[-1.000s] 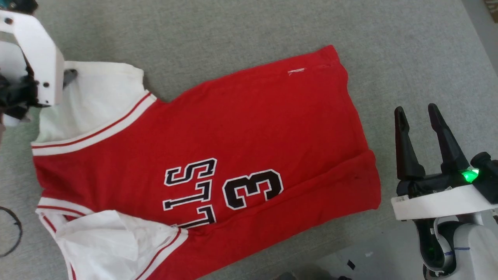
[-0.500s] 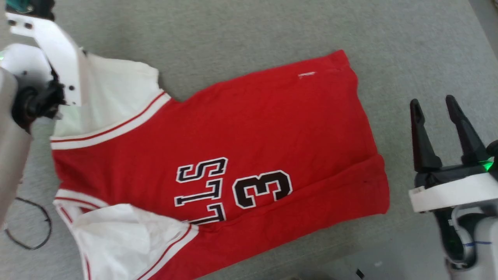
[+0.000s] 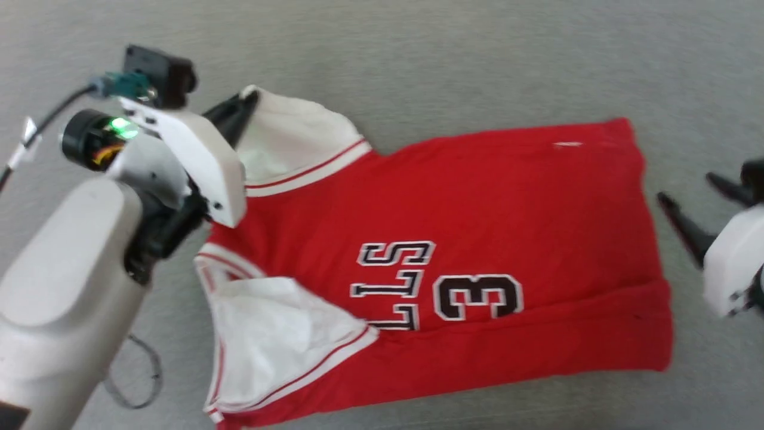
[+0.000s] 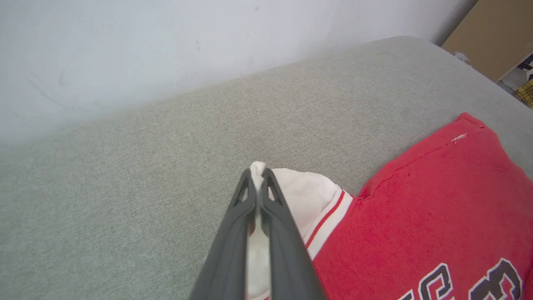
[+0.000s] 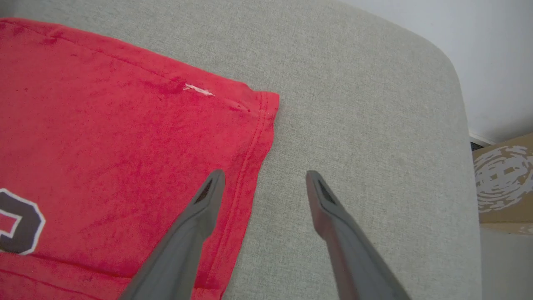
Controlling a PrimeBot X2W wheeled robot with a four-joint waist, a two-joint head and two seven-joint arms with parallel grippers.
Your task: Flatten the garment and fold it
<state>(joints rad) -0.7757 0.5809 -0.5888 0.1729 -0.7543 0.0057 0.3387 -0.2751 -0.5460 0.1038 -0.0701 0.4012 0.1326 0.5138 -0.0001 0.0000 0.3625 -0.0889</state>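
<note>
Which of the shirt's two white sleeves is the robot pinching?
The far white short sleeve, uppermost in the head view: the left gripper is shut on its edge. The near white sleeve lies untouched, folded onto the red jersey front.

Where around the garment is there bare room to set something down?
Widest: grey surface beyond the garment, along its far edge. Some past the hem, by the open right pincer. Crowded: the sleeve side, where the left pincer clamps white cloth near a cable loop.

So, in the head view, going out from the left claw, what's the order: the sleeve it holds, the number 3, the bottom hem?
1. Held sleeve, pinched in the left gripper.
2. Number 3, in the middle.
3. Bottom hem, far right.
</note>
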